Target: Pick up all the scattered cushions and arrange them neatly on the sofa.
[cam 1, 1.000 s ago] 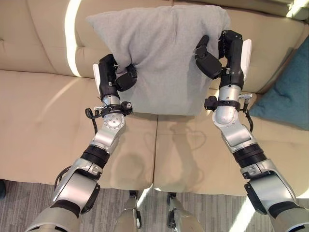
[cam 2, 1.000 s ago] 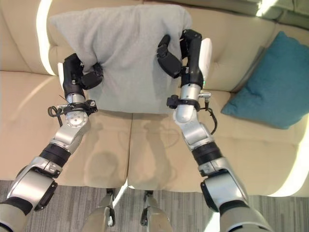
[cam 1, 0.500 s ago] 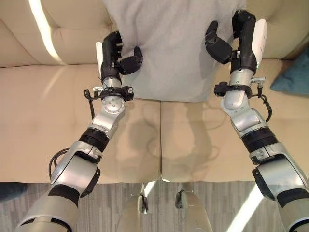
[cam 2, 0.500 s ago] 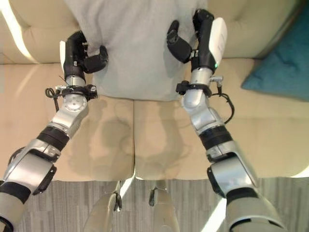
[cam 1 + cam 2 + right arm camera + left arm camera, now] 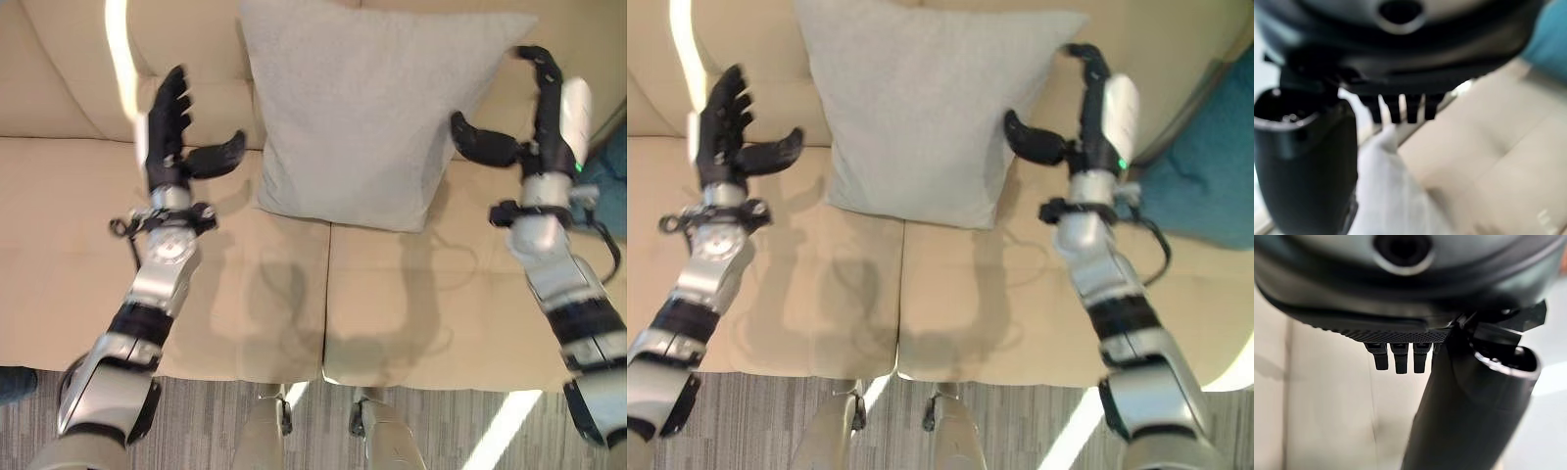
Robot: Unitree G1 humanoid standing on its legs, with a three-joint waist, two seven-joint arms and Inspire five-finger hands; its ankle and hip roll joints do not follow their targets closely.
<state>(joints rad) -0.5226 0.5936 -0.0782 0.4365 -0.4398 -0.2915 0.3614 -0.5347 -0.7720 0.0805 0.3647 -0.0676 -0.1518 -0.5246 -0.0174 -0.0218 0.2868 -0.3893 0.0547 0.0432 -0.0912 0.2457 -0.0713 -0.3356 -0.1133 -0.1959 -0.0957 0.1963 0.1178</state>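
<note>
Square light-grey fabric cushion [image 5: 364, 108] stands against the backrest of the beige leather sofa [image 5: 59, 245], placed (looks neat). Left robot hand [image 5: 174, 137] and right robot hand [image 5: 534, 122] flank the cushion, fingers spread, holding nothing. Teal cushion [image 5: 1205, 162] right of it seems seated; any others unseen.

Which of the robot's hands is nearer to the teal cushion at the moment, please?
Right. The right hand is open between the grey cushion and the teal cushion; the left hand is open beyond the grey cushion's far side.
</note>
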